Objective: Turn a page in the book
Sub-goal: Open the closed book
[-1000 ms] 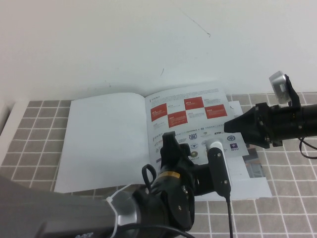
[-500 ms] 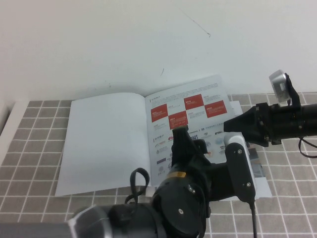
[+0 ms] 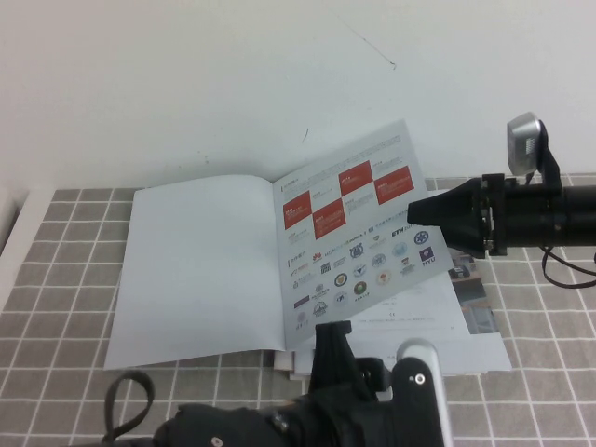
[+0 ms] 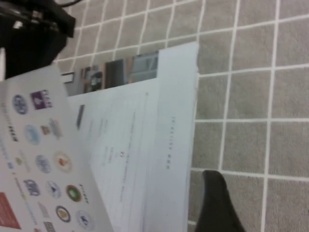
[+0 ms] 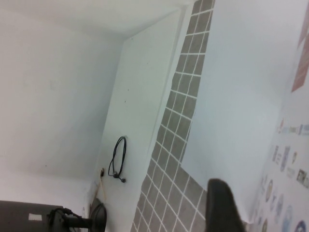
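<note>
Open book [image 3: 214, 265] on tiled table [image 3: 56, 270]

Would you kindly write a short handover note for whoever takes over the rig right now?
Left gripper: raised above the table at the near edge, in front of the book, jaws open, holding nothing.
Right gripper: at the page's outer edge. It looks in contact; a grip cannot be confirmed.
The book lies open on the tiled table; the page's outer edge is lifted and tilted.
Done: page raised.
Left: carry it over onto the blank left page, then release.

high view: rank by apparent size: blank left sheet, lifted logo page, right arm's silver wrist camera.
1. blank left sheet
2. lifted logo page, tilted, so foreshortened
3. silver wrist camera, clearly smallest

The right gripper is at the page's edge.
</note>
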Motion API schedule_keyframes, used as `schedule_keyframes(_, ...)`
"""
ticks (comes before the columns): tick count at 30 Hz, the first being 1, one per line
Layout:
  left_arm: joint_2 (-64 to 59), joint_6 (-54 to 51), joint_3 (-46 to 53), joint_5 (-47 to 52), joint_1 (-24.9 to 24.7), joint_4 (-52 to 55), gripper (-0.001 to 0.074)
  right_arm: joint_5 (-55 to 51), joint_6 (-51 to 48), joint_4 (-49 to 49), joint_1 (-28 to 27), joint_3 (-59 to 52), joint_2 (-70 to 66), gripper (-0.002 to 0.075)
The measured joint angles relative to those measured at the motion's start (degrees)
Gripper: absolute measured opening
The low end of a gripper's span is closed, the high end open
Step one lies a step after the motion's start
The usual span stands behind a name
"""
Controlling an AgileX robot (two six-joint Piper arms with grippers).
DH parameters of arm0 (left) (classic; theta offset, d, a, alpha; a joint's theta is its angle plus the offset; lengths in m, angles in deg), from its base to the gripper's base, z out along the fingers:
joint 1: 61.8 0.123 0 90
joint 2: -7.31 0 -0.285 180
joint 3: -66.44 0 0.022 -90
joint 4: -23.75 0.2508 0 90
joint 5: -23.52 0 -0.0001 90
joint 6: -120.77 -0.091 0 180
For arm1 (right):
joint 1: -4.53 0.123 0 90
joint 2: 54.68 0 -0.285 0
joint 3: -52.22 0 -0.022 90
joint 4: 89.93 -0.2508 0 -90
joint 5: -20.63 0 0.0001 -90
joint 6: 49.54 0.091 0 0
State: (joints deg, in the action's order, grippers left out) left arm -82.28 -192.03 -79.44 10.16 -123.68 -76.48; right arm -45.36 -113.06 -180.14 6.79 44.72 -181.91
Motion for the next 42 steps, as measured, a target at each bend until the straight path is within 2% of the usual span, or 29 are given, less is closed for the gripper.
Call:
schedule_keyframes(10,-11.4,-1.6,-0.9,0.8,0.1,0.3,0.0358,-0.2,-2.9,-3.2,4.1,0.1,0.0,0.0367)
schedule_keyframes(13,-15.4,-1.3,-4.3,0.5,0.1,0.6,0.0285,-0.2,-3.0,-3.4,4.3,0.1,0.0,0.0367)
schedule_keyframes(18,-20.4,-1.2,-10.8,-0.9,0.9,1.3,0.0064,-0.2,-3.4,-3.8,4.3,0.1,0.0,0.0367)
schedule_keyframes(21,-23.0,1.2,-13.9,-2.7,2.7,1.4,0.0019,-0.2,-4.0,-4.0,4.3,0.1,0.0,0.0367)
schedule_keyframes(26,-24.7,5.5,-15.8,-7.0,6.2,3.4,0.0003,-0.2,-5.1,-4.1,4.3,0.1,0.0,0.0366)
schedule_keyframes(30,-25.1,15.0,-16.1,-10.6,8.1,10.6,0.0001,-0.2,-5.7,-4.1,4.3,0.1,0.0,0.0366)
schedule_keyframes(36,-25.1,30.8,-16.2,-15.6,8.9,20.4,0.0001,-0.2,-6.2,-4.2,4.3,0.1,0.0,0.0365)
schedule_keyframes(42,-25.1,37.9,-16.2,-15.9,8.9,23.6,-0.0001,-0.2,-7.5,-4.4,4.3,0.1,0.1,0.0365)
